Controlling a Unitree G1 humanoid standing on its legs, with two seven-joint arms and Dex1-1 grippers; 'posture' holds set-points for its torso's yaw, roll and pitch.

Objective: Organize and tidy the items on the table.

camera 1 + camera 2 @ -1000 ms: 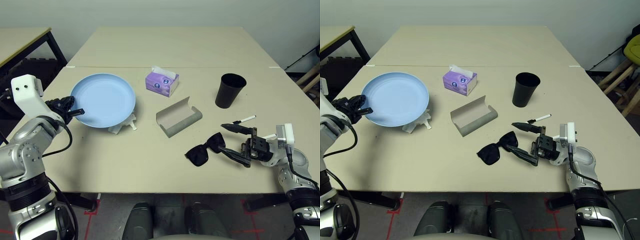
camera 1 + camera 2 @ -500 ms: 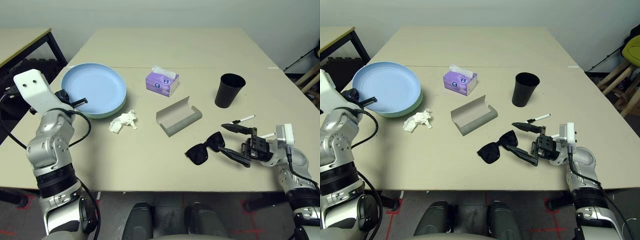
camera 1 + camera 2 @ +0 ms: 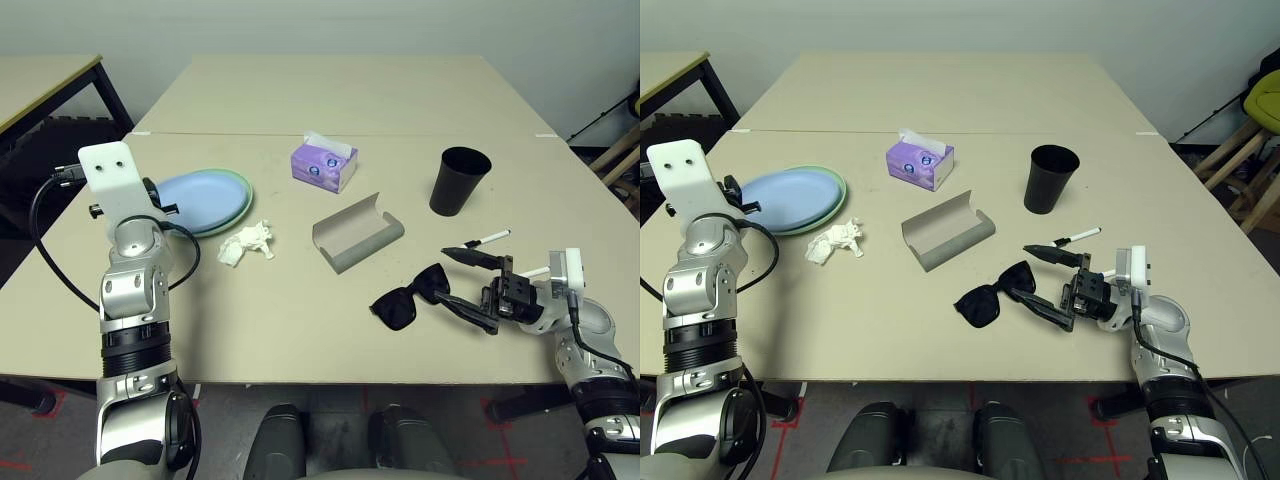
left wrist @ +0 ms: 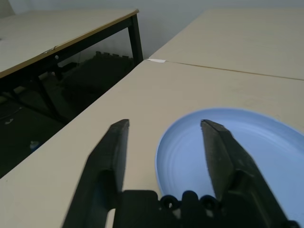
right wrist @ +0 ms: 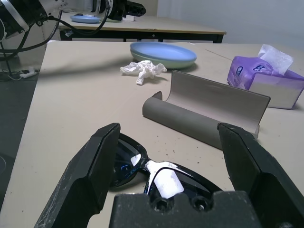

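The blue plate (image 3: 203,196) lies stacked on the green plate (image 3: 243,193) at the table's (image 3: 290,335) left. My left gripper (image 4: 165,124) stands open just off the blue plate's (image 4: 247,142) near rim, holding nothing. A crumpled white tissue (image 3: 247,243) lies beside the plates. The grey glasses case (image 3: 356,235) sits open in the middle. My right gripper (image 3: 445,275) is open, its fingers on either side of the black sunglasses (image 3: 404,300) without closing on them. A white marker (image 3: 489,238), the black cup (image 3: 459,181) and the purple tissue box (image 3: 324,165) stand apart.
A smaller tan table with black legs (image 3: 55,85) stands beyond the left edge. A wooden stool (image 3: 1250,160) is off the right side. A thin seam (image 3: 420,135) crosses the tabletop, with bare surface behind it.
My left arm swung the blue plate back and left, set it on the green plate and opened. The tissue is uncovered. My right gripper has not moved.
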